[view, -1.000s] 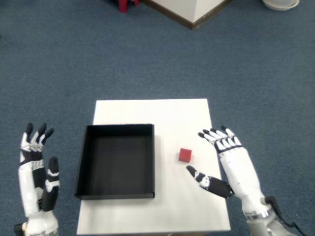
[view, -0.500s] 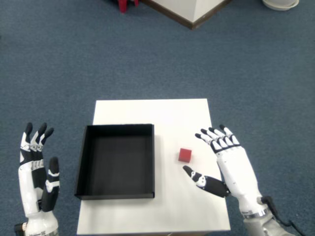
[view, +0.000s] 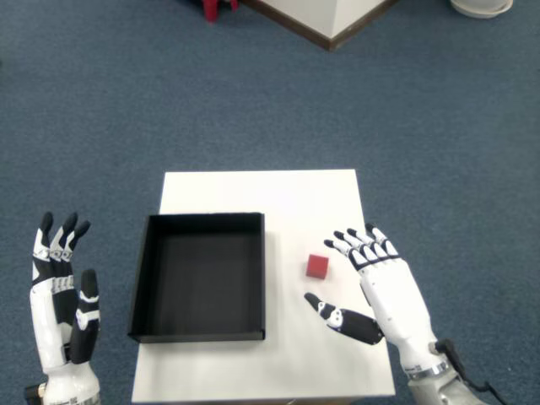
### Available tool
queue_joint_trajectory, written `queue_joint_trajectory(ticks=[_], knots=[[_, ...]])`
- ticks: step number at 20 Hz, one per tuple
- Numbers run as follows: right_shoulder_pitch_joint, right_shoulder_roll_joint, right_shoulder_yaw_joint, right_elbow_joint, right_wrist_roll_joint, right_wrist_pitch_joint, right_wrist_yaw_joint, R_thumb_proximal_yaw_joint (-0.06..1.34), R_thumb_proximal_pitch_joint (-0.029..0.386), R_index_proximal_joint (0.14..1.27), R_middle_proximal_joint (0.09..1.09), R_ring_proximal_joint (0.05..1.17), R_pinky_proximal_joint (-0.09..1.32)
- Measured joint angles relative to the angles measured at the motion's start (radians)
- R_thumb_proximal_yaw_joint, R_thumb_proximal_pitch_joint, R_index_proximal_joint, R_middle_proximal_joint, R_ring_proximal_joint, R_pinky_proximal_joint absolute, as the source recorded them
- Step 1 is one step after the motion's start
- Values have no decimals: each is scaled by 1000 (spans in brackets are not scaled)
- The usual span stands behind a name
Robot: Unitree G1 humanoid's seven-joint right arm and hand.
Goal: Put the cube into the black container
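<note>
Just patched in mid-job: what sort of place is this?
Probably an indoor lab or office test area: blue carpet all around, a small white table holding only a black open container and a small red cube, and a white-and-wood fixture beyond.

- Blue carpet (view: 126,110) covers the whole floor, evenly lit.
- A small white table (view: 287,198) stands on it, square-cornered.
- At the top, a white wall corner (view: 337,13) with a dark wooden skirting (view: 295,27).
- Something red (view: 215,8) by the top edge, cut off.
- A round white thing (view: 481,7) at the top right, cut off.
</note>
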Motion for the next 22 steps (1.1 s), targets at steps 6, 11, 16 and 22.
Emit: queue_joint_trajectory(ticks=[6,11,16,22], knots=[[10,3,0,6,31,-38,-1,360,14,371,258,263,62],[17,2,0,6,40,-53,-1,369,16,368,255,265,62],[17,-4,-4,1,60,-57,0,373,16,369,256,265,55],[15,-5,-9,-5,67,-56,12,378,17,373,257,269,58]])
